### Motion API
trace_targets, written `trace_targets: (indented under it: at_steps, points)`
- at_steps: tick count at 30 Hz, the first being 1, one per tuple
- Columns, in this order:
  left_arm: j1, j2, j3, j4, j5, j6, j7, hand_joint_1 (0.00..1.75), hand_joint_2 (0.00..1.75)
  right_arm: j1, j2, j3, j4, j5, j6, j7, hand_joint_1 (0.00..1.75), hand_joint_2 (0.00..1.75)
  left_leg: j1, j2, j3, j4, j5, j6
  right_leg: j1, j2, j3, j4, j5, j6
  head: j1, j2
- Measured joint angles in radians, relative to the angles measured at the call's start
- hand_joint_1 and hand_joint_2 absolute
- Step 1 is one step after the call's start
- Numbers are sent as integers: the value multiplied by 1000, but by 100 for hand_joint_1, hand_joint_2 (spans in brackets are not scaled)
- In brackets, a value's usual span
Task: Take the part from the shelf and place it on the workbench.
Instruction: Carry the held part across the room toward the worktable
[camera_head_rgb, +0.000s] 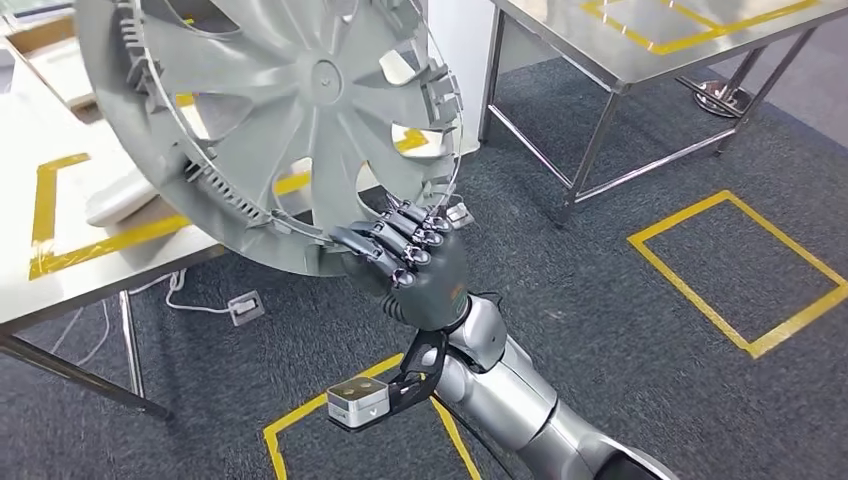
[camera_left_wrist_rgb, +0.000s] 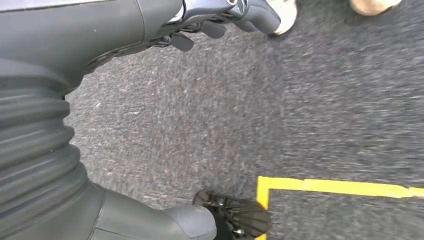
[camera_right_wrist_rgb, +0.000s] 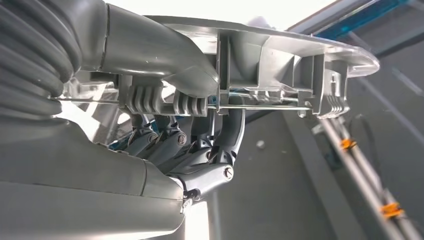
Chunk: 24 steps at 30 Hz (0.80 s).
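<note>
The part is a large grey wheel cover (camera_head_rgb: 270, 110) with spokes and clips on its back. My right hand (camera_head_rgb: 405, 260) grips its lower rim and holds it tilted above the edge of the white workbench (camera_head_rgb: 60, 240), which has yellow tape lines. Up close, the thumb (camera_right_wrist_rgb: 165, 60) presses one face of the cover's rim (camera_right_wrist_rgb: 280, 55) and the fingers (camera_right_wrist_rgb: 200, 150) curl against the other. My left hand (camera_left_wrist_rgb: 150, 30) hangs over the dark carpet with nothing in it, its fingers (camera_left_wrist_rgb: 225, 15) and thumb (camera_left_wrist_rgb: 190, 220) apart.
A white object (camera_head_rgb: 120, 195) lies on the workbench under the cover. A steel table (camera_head_rgb: 640, 50) stands at the upper right. Yellow tape squares (camera_head_rgb: 740, 270) mark the carpet. A small socket box (camera_head_rgb: 245, 307) with a cable lies beneath the workbench. Light shoes (camera_left_wrist_rgb: 285, 12) show near my left hand.
</note>
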Motion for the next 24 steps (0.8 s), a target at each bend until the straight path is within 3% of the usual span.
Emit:
trace_targets:
  at_steps: [3, 5, 7, 9, 11, 15, 17, 19, 20, 21, 23, 24]
  points:
    - [1, 0, 0, 0, 0, 0, 1, 0, 175, -1, 3, -2, 1, 1, 2, -4, 175, 175, 3, 2, -112, 187, -60, -8, 0, -1, 17, -2, -14, -12, -5, 0]
    - [4, 0, 0, 0, 0, 0, 1, 0, 175, 0, 4, -2, 2, 2, 3, -6, 175, 175, 3, 2, -162, 237, -42, -8, 1, 2, 31, -2, -26, -12, -5, 0]
    - [5, 0, 0, 0, 0, 1, 2, 0, 175, 0, 6, -2, 2, 2, 3, -5, 175, 175, 3, 2, -138, 139, 50, -2, 1, 5, 53, -1, -41, -9, -5, 0]
    - [5, 1, 0, 0, 0, 1, 1, 0, 175, 0, 8, -2, 2, 2, 4, -5, 175, 175, -1, 2, -86, 14, 112, 7, 2, 5, 72, -1, -57, -1, -7, 0]
    - [3, 1, 0, 0, 1, 3, 1, 0, 175, 0, 9, -2, 3, 1, 3, -6, 175, 175, -6, 2, -63, -31, 108, 15, 3, 5, 76, -2, -65, 10, -7, 0]
    - [3, 0, 1, 0, 4, 6, -1, 0, 175, 0, 10, -3, 5, -4, 2, -9, 175, 175, -1, 1, -47, -49, 98, 39, 2, 3, 67, 22, -85, 33, -4, 0]
    - [2, 0, 1, 0, 5, 7, -3, 0, 175, 2, 10, -4, 7, -8, 2, -14, 175, 175, 2, 2, -37, -53, 91, 48, -1, 1, 11, 125, -123, 41, 0, 0]
    - [3, -1, 1, 0, 9, 7, -6, 0, 175, 4, 10, -6, 12, -9, 1, -19, 175, 175, 2, 2, -31, -52, 81, 50, -3, 1, -77, 253, -155, 48, 1, 0]
    - [4, -1, 1, 0, 12, 7, -8, 0, 175, 5, 10, -6, 14, -9, 1, -21, 175, 175, 2, 1, -25, -51, 75, 50, -4, 1, -105, 279, -146, 49, 2, 0]
    - [5, -1, 1, 0, 14, 7, -10, 0, 175, 6, 10, -6, 16, -10, 0, -21, 175, 175, 2, 1, -17, -50, 69, 48, -5, 1, -115, 269, -117, 49, 2, 0]
    - [5, -1, 1, 0, 15, 7, -14, 0, 175, 5, 10, -7, 17, -11, 0, -21, 175, 175, 2, -1, 1, -50, 53, 42, -6, -1, -77, 147, -23, 45, 4, 0]
    - [4, -2, 1, 0, 16, 7, -16, 0, 175, 4, 10, -7, 18, -11, 0, -21, 175, 175, 1, -2, 6, -49, 46, 37, -4, -2, -52, 83, 8, 42, 3, 0]
